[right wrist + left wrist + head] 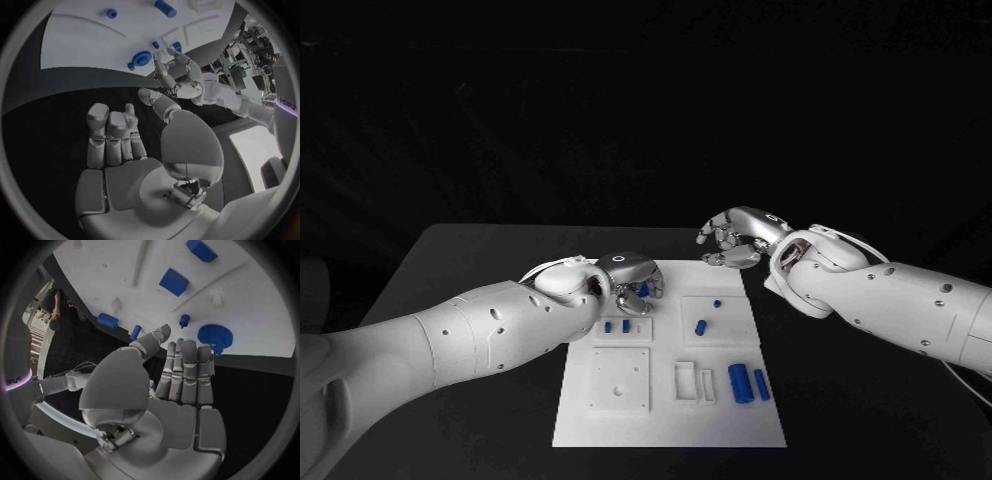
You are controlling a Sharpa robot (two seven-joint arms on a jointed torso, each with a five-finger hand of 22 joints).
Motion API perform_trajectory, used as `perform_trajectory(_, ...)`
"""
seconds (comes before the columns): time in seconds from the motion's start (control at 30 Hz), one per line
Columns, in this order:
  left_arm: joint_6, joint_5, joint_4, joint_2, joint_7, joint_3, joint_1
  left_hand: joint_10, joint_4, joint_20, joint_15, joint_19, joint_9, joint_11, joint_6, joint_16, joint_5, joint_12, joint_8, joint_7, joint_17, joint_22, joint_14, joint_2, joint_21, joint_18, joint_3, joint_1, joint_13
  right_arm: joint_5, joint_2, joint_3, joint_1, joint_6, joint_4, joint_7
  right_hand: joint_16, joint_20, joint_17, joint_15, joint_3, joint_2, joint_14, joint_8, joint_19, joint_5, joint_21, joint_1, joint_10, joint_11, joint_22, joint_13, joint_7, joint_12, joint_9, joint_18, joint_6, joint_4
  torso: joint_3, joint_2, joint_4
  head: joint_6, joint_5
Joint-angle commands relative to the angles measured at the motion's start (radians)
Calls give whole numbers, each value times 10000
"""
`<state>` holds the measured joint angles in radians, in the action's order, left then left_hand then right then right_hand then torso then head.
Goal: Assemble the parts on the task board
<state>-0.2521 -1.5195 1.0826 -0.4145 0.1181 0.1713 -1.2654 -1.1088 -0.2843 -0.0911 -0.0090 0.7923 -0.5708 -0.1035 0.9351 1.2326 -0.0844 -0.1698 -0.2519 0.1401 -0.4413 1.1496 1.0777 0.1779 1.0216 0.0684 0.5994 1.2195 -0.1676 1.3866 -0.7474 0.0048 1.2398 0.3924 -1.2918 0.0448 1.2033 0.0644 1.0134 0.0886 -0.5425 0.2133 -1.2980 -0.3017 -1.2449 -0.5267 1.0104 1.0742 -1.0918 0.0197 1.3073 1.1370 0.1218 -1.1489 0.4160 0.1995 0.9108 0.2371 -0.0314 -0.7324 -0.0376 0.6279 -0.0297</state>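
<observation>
The white task board (pixel 672 420) lies mid-table with several blue parts on it. A blue gear (pixel 215 336) sits at the board's far left edge, just beyond my left hand's fingertips (pixel 186 347); I cannot tell if they touch. My left hand (pixel 629 275) hovers over that corner, fingers bent, thumb apart, holding nothing. Beside the gear are a small peg (pixel 184 320) and two short pieces (pixel 607 326) (pixel 626 326). My right hand (pixel 740 238) hangs over the black table past the board's far edge, empty, fingers loosely bent. The right wrist view shows the gear (pixel 142 60) under my left hand (pixel 181 80).
A blue block (pixel 700 326) and a small peg (pixel 718 300) lie in the board's right half, with two long blue pieces (pixel 738 383) (pixel 762 384) nearer me. A raised square plate (pixel 619 379) and a slotted frame (pixel 687 380) stand on the near half.
</observation>
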Motion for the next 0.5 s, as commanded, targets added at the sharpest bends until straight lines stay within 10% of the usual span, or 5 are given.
perform_trajectory(0.03, 98, -343, -97, 93, 63, 2, 40, -39, 16, -174, 3, 94, 26, -11, -53, 109, 26, 78, 58, 25, -38, 33, 98, 116, 49, 233, -47, 8, 34, 14, 2, 3, -4, -2, -34, 28, -35, 43, -9, 25, -5, 32, 5, 29, 5, -40, -61, 29, 79, -7, 117, -15, 110, 49, -4, 623, -27, -42, -5, 9, -14, 18, -14)
perform_trajectory(0.5, -118, -385, -749, 416, 163, 37, 310, -103, 26, -156, 21, 237, 131, -31, -57, 491, -5, 350, 83, 40, -193, 155, 191, 68, 197, 338, 8, 37, 175, 22, 7, 3, -4, -17, -103, 17, -38, 42, -12, 26, -2, 33, 0, 26, 0, -35, -64, 27, 71, -8, 114, -26, 108, 56, -2, 623, -22, -48, -9, 10, -14, 62, -58)
